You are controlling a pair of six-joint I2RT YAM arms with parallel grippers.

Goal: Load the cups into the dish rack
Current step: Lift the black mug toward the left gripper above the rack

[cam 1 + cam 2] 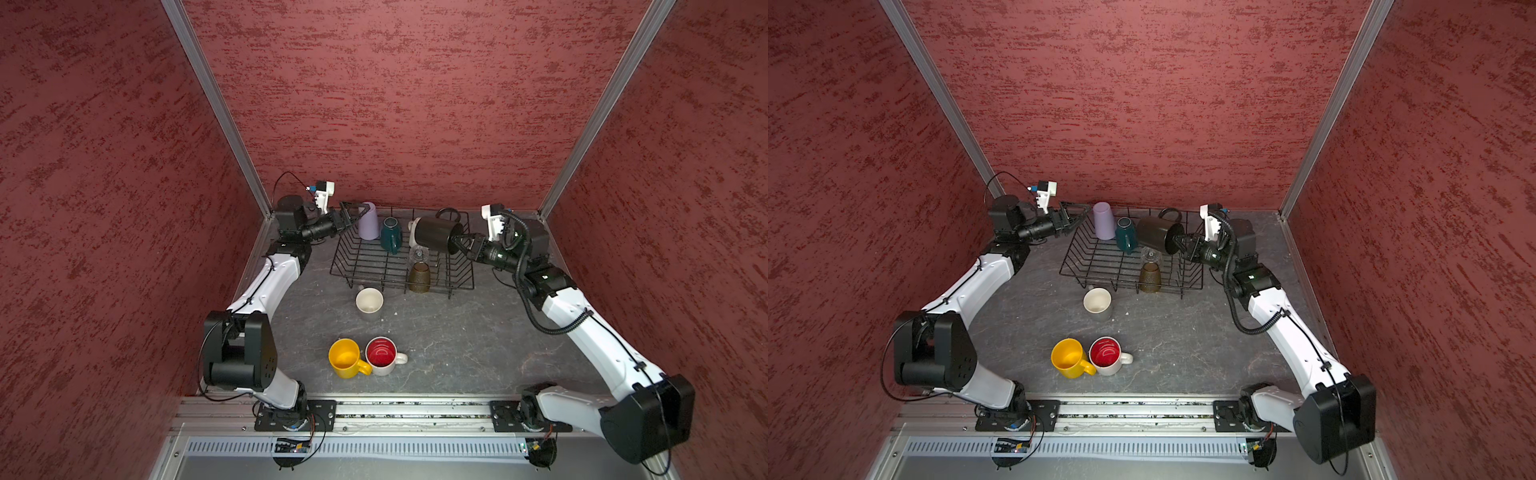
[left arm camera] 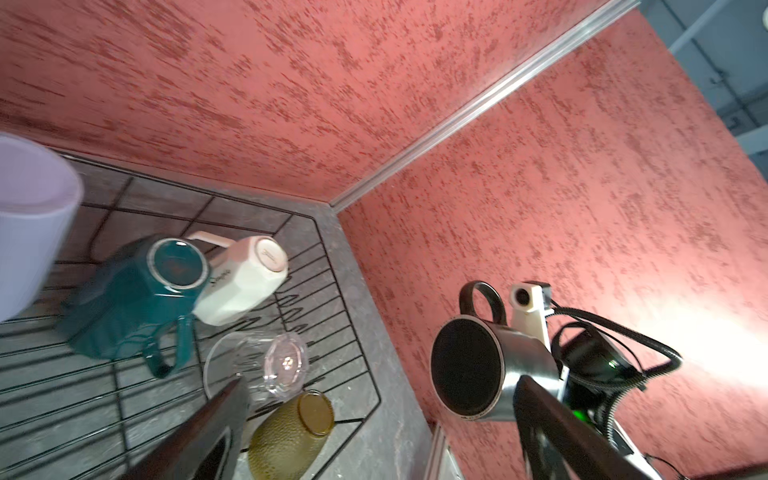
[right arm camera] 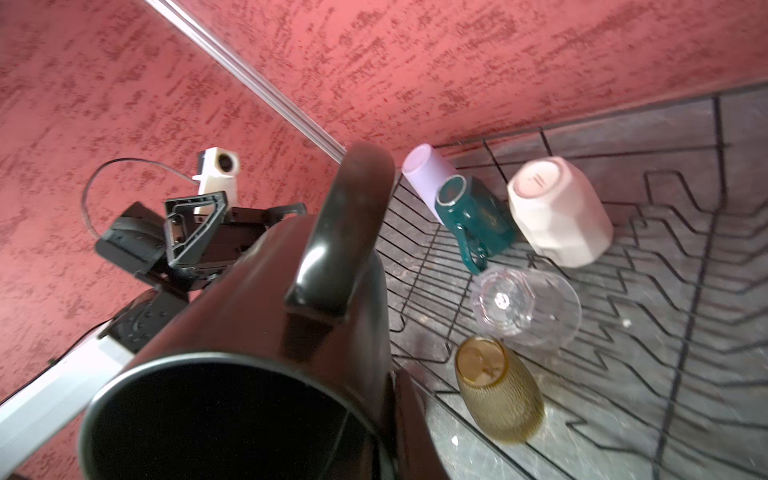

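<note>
My right gripper (image 1: pixel 459 241) (image 3: pixel 386 419) is shut on the rim of the black mug (image 1: pixel 436 235) (image 3: pixel 249 332), which hangs on its side above the back right of the dish rack (image 1: pixel 338 257). In the rack stand the lavender cup (image 1: pixel 368 220), the dark teal mug (image 1: pixel 390 235), the white faceted mug (image 2: pixel 241 282), the clear glass (image 3: pixel 523 307) and the amber glass (image 1: pixel 419 277), all bottoms up. My left gripper (image 1: pixel 351 212) (image 2: pixel 380 386) is open and empty beside the lavender cup at the rack's back left corner.
On the table in front of the rack stands a grey cup (image 1: pixel 369 300). Nearer the front edge, a yellow mug (image 1: pixel 345 357) and a white mug with a red inside (image 1: pixel 381 355) stand side by side. Red walls close in the back and sides.
</note>
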